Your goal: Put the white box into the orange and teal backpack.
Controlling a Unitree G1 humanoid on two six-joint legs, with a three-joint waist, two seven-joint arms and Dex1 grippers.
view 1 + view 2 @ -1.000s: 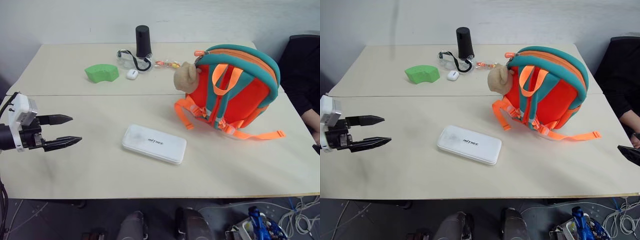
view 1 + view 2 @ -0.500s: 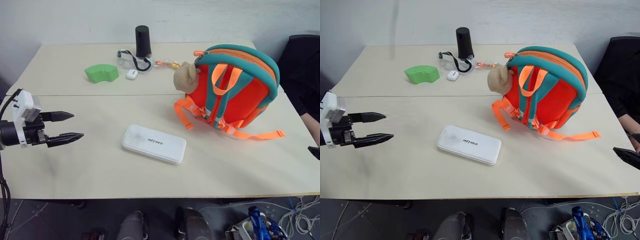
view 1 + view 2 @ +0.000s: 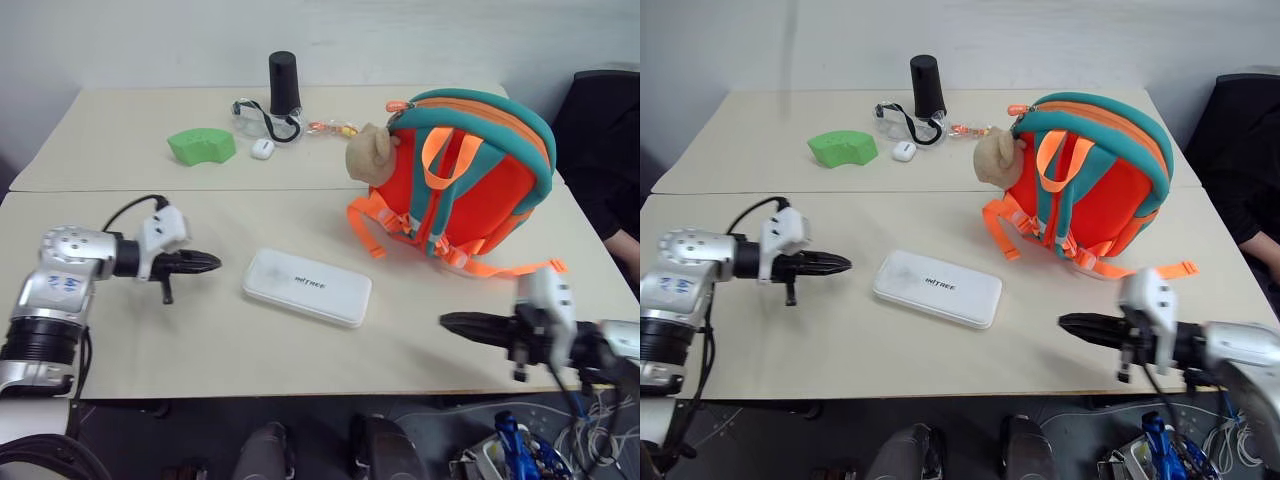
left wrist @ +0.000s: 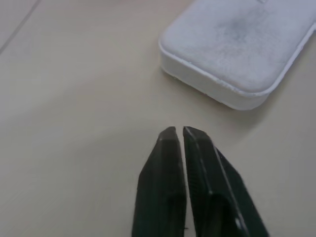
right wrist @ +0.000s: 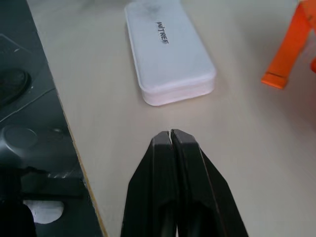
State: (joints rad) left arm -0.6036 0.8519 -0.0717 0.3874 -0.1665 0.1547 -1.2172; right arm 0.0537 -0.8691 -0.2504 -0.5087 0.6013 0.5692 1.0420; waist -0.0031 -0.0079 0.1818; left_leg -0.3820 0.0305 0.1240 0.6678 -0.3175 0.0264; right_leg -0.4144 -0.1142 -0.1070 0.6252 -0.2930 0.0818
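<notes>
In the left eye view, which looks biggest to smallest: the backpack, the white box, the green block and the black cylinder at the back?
1. Backpack, clearly the largest.
2. White box.
3. Green block and black cylinder look about alike; both stand farther from the camera, so I won't rank them.

Green block [image 3: 201, 145], small white case [image 3: 263, 148], goggles [image 3: 258, 118] and black cylinder [image 3: 285, 83] at the table's [image 3: 120, 120] far side.
</notes>
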